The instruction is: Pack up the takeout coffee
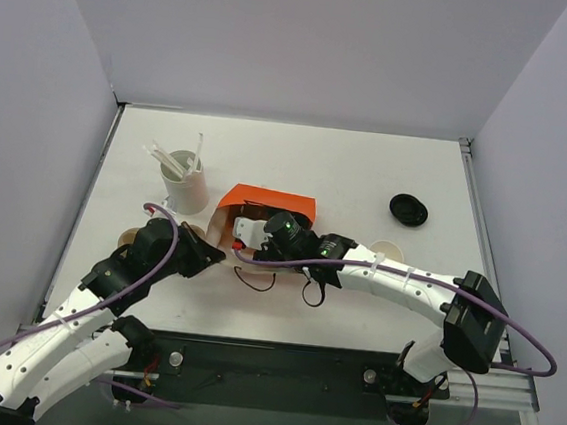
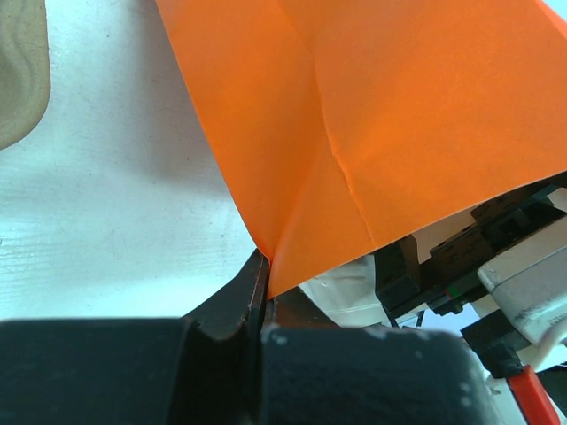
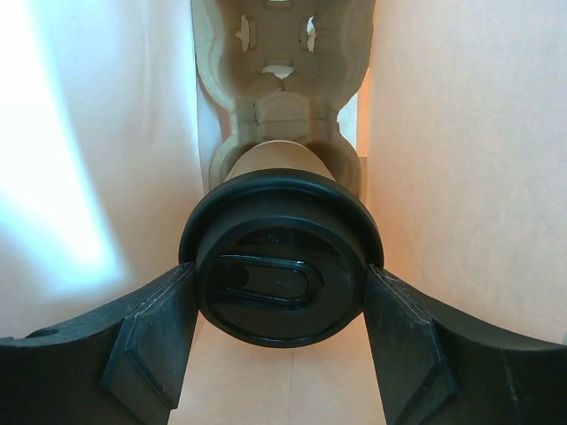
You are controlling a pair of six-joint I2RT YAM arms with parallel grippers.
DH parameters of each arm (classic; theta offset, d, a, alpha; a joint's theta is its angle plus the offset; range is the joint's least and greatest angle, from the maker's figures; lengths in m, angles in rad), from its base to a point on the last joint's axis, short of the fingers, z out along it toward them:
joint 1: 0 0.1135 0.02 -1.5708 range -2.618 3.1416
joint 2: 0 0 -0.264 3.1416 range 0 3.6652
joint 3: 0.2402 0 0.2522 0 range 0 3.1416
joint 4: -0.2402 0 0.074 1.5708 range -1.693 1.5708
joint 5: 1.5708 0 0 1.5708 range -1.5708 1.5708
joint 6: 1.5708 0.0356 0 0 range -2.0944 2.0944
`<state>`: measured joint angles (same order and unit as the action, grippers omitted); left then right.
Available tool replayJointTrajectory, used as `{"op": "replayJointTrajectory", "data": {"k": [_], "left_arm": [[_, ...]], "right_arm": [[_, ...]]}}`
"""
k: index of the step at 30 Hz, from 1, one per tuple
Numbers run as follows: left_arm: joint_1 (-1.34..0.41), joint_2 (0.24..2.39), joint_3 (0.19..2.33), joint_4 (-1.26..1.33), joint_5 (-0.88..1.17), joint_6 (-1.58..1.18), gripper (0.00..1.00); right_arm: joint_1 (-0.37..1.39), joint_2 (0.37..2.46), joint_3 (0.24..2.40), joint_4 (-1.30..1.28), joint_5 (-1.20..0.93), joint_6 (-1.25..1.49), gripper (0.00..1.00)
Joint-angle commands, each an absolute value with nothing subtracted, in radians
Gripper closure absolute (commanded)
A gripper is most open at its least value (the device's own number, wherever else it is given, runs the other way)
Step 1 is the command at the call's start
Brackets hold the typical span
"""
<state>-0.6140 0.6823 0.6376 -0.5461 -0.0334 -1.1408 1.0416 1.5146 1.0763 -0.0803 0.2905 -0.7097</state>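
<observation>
In the top view, the orange bag (image 1: 269, 201) is tilted, with its mouth facing the arms. The left gripper (image 1: 207, 253) is sitting at the left corner of the bag's mouth. The right gripper (image 1: 257, 232) is reaching into the mouth, so the bag is hiding its fingers and the coffee. A stirrer cup (image 1: 185, 188) is standing just left of the bag, and a loose lid (image 1: 408, 209) is lying well to the right of the bag.

In the left wrist view, the left gripper (image 2: 264, 283) is fully closed, and it is pinching the lower edge of the bag (image 2: 399, 115) between its jaws. The table (image 2: 106, 204) is showing to the left of the bag.

In the right wrist view, the coffee (image 3: 282, 266) is inside the bag (image 3: 461, 133), with its black lid facing the camera. The right gripper (image 3: 279, 292) is standing wide, and both fingers (image 3: 151, 336) are pressing on the sides of the lid, so it is holding the coffee. The tan body of the coffee is pointing deeper into the bag, where a pulp carrier (image 3: 283, 71) is lying.
</observation>
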Motion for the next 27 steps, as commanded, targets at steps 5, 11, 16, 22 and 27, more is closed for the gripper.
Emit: {"op": "replayJointTrajectory", "data": {"k": [5,11,16,22,27], "left_arm": [[-0.618,0.677,0.667,-0.468,-0.002,-1.158,1.00],[-0.620,0.669,0.660,-0.463,0.000,-1.164,1.00],[-0.620,0.670,0.660,-0.457,0.000,-1.167,1.00],[-0.620,0.666,0.650,-0.456,0.000,-1.172,1.00],[-0.620,0.666,0.650,-0.459,0.000,-1.172,1.00]], "right_arm": [[1.026,1.549,1.097,-0.072,0.313,-0.749,0.68],[1.025,1.572,1.103,-0.058,0.311,-0.764,0.68],[1.019,1.577,1.085,-0.029,0.313,-0.776,0.68],[1.014,1.582,1.065,0.024,0.316,-0.821,0.68],[1.012,1.595,1.078,0.038,0.319,-0.833,0.68]]}}
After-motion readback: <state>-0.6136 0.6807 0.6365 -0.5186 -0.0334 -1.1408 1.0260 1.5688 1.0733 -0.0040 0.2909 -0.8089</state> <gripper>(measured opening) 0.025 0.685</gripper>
